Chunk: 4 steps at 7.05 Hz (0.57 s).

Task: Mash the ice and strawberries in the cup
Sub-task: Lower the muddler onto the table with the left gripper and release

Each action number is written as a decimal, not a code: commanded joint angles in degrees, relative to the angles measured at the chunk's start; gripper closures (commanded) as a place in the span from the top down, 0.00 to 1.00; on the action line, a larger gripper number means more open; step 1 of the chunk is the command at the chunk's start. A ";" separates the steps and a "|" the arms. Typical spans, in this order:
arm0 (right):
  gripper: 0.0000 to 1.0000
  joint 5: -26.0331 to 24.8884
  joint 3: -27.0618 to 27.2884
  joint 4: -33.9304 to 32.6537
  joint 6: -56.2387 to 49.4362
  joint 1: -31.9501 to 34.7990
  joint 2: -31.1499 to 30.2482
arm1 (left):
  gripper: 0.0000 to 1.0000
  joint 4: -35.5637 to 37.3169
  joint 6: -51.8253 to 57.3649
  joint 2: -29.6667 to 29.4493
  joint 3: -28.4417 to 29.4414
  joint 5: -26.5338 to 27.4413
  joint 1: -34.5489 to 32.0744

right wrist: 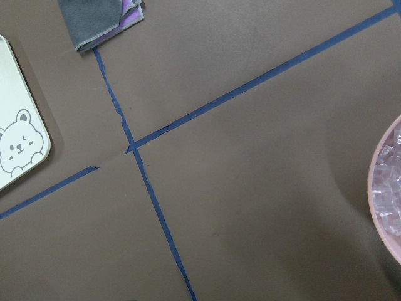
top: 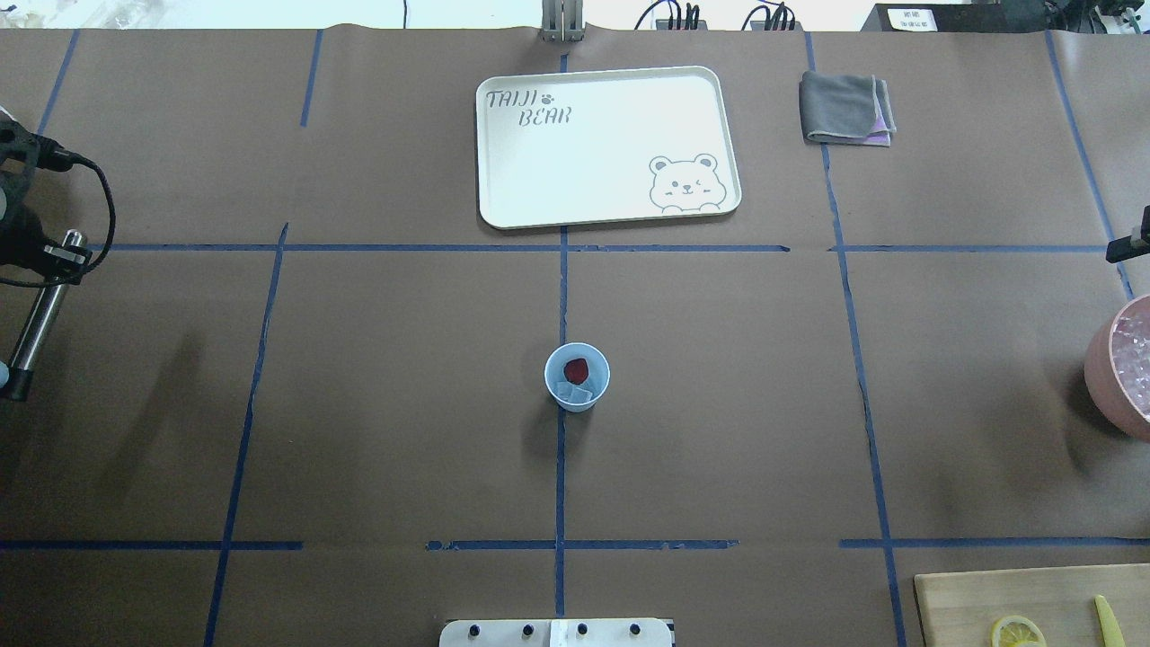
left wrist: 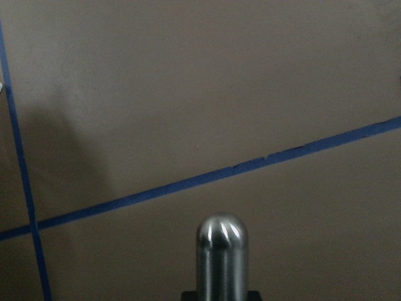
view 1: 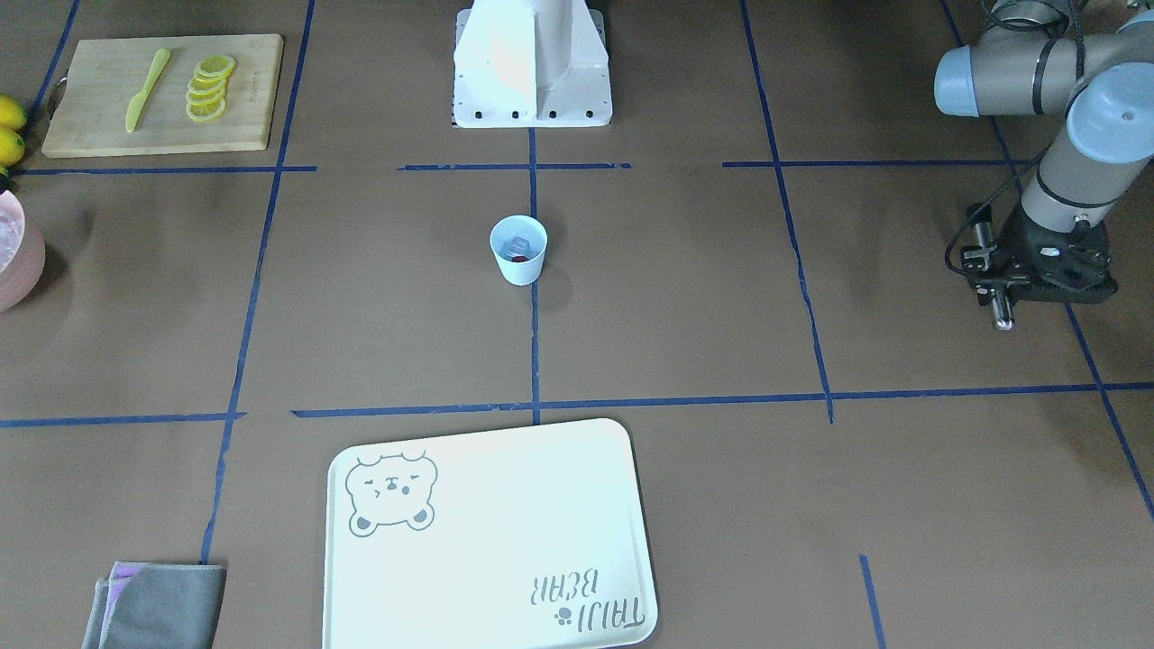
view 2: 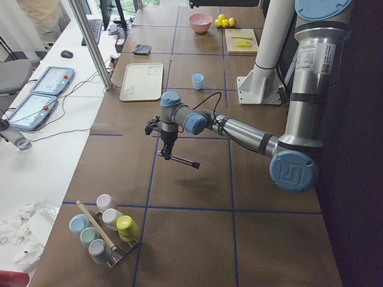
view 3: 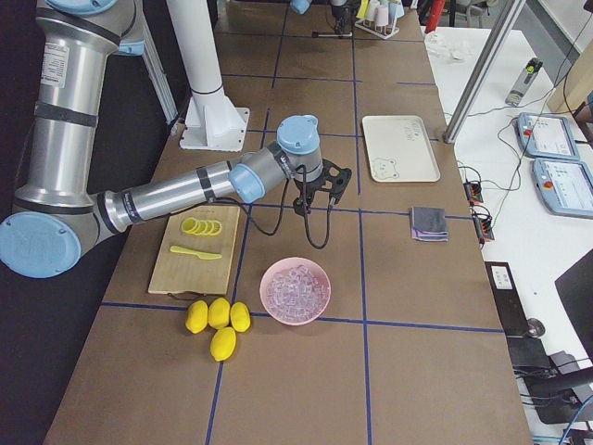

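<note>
The pale blue cup (top: 577, 377) stands upright at the table's centre, on a blue tape line. Inside it lie a red strawberry (top: 576, 368) and a clear piece of ice (top: 573, 393); both also show in the front view's cup (view 1: 518, 251). My left gripper (top: 52, 259) hovers far out at the table's left end, shut on a steel rod (top: 36, 314) with a rounded tip (left wrist: 222, 241). It is well away from the cup. My right gripper (view 3: 326, 182) hangs beyond the pink bowl, only a sliver showing overhead; it is open.
A white bear tray (top: 607, 148) and a folded grey cloth (top: 844, 108) lie at the far side. A pink bowl of ice (view 3: 295, 289), a cutting board (view 1: 162, 93) with lemon slices and a yellow knife, and whole lemons (view 3: 218, 320) sit on the right.
</note>
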 commanded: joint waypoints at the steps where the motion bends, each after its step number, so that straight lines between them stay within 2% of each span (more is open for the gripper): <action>1: 1.00 0.24 0.02 0.00 0.00 0.00 0.00 | 0.02 2.47 -2.23 -0.14 5.44 -5.45 0.05; 4: 1.00 0.24 -0.07 0.00 0.00 0.00 0.00 | 0.02 1.59 -5.31 -0.58 9.16 -6.54 0.40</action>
